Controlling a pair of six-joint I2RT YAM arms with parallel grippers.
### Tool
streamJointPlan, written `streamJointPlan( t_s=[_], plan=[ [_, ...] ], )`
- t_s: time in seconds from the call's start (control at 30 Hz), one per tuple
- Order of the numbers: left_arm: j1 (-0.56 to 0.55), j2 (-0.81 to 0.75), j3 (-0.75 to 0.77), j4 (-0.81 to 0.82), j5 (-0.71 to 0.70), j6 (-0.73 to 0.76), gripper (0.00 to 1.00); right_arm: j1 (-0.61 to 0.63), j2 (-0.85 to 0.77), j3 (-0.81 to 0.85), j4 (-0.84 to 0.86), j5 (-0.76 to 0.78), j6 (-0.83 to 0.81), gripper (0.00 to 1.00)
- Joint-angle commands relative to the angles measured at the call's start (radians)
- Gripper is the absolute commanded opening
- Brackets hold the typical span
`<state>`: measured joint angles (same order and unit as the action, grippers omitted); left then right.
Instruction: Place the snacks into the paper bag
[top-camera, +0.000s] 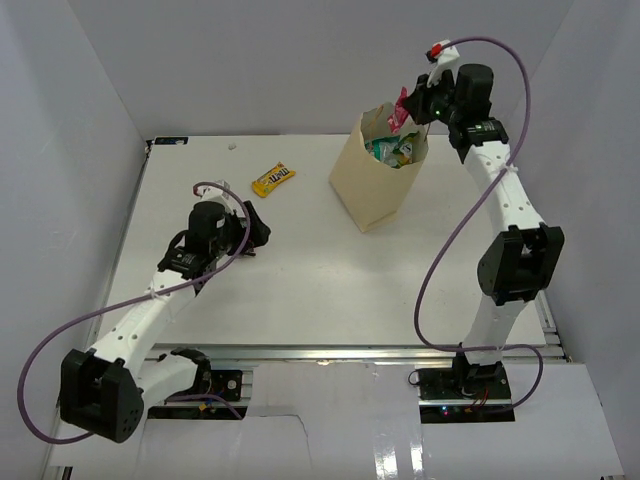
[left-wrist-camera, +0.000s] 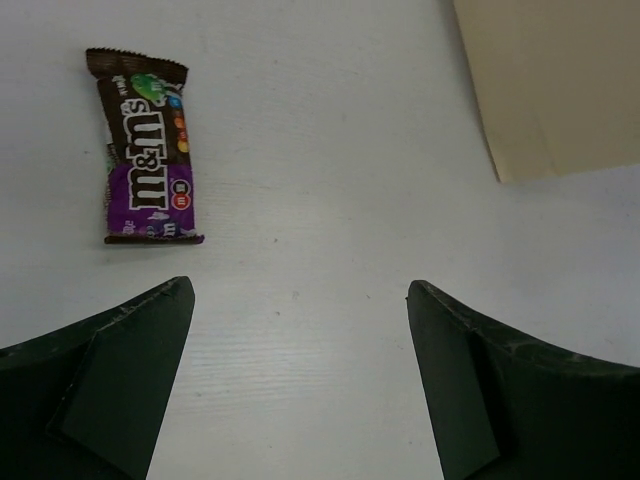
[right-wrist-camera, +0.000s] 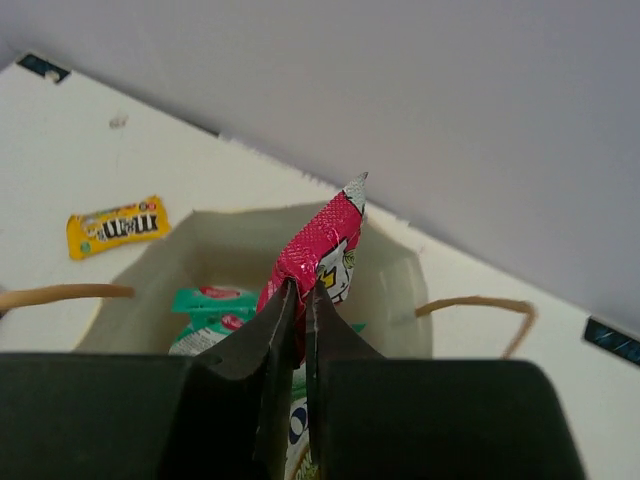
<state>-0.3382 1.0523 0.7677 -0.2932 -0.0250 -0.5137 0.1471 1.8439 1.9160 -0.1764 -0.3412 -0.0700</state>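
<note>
While the pink-red packet (right-wrist-camera: 325, 240) is pinched between the right gripper's (right-wrist-camera: 302, 290) fingers, it hangs right over the open mouth of the paper bag (top-camera: 370, 195), up by the bag's far rim. The claw is pressed together on the packet's upper part, and the crimped top edge pokes up past the fingertips. I can't tell whether the bottom end has dipped below the rim.

The bag stands upright on the white table (top-camera: 300, 290), toward the far right, with its mouth wide open. Inside there's a teal-white pouch (right-wrist-camera: 210, 305) plus something green next to it, too jumbled to say more. Its thin handles (right-wrist-camera: 470, 302) flop outward on both sides.

Out on the table, a yellow M&M's pack (top-camera: 272, 179) lies flat, left of the bag and well apart from it. The left wrist view also shows a brown-and-purple M&M's pack (left-wrist-camera: 148, 150) lying flat, ahead of the fingers and off to the left. I can't find that one in the top view.

The left gripper (top-camera: 258, 228) sits well above the table on the left side, jaws spread wide with nothing between them, just bare tabletop. A corner of the bag shows at the upper right of its wrist view, not touching the claw.
</note>
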Motion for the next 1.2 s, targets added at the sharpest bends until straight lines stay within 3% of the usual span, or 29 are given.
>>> streamJointPlan(
  t_s=[0.0, 0.1, 0.2, 0.23, 0.33, 0.47, 0.57, 0.63, 0.9, 1.07, 1.13, 1.17],
  plan=[
    [0.074, 0.078, 0.033, -0.021, 0.017, -0.067, 0.98, 0.032, 0.006, -0.006, 0.009, -0.019, 0.062, 0.08],
    [0.116, 0.162, 0.053, -0.014, 0.022, -0.109, 0.98, 0.069, 0.023, -0.038, -0.011, -0.093, 0.087, 0.11],
    [0.131, 0.251, 0.102, -0.030, -0.012, -0.137, 0.98, 0.089, 0.017, -0.057, -0.034, -0.116, 0.082, 0.34],
    [0.133, 0.276, 0.122, -0.044, -0.041, -0.155, 0.98, 0.089, 0.009, -0.060, -0.035, -0.114, 0.078, 0.50],
    [0.136, 0.366, 0.183, -0.072, -0.059, -0.152, 0.98, 0.080, -0.018, -0.060, -0.055, -0.075, 0.032, 0.70],
    [0.139, 0.451, 0.229, -0.064, -0.053, -0.117, 0.97, 0.040, -0.075, -0.060, -0.112, -0.082, -0.025, 0.73],
    [0.139, 0.503, 0.260, -0.069, -0.067, -0.086, 0.94, -0.018, -0.147, -0.106, -0.138, -0.227, -0.138, 0.75],
    [0.140, 0.535, 0.274, -0.081, -0.087, -0.074, 0.90, -0.060, -0.221, -0.185, -0.141, -0.324, -0.217, 0.75],
    [0.140, 0.684, 0.366, -0.104, -0.159, -0.017, 0.82, -0.100, -0.458, -0.439, -0.163, -0.420, -0.326, 0.78],
    [0.139, 0.773, 0.416, -0.129, -0.127, 0.014, 0.55, -0.106, -0.540, -0.518, -0.198, -0.478, -0.327, 0.78],
    [0.139, 0.770, 0.401, -0.132, -0.128, 0.011, 0.49, -0.110, -0.578, -0.543, -0.215, -0.527, -0.343, 0.78],
    [0.139, 0.761, 0.391, -0.130, -0.130, 0.011, 0.40, -0.115, -0.595, -0.551, -0.224, -0.554, -0.344, 0.78]
  ],
)
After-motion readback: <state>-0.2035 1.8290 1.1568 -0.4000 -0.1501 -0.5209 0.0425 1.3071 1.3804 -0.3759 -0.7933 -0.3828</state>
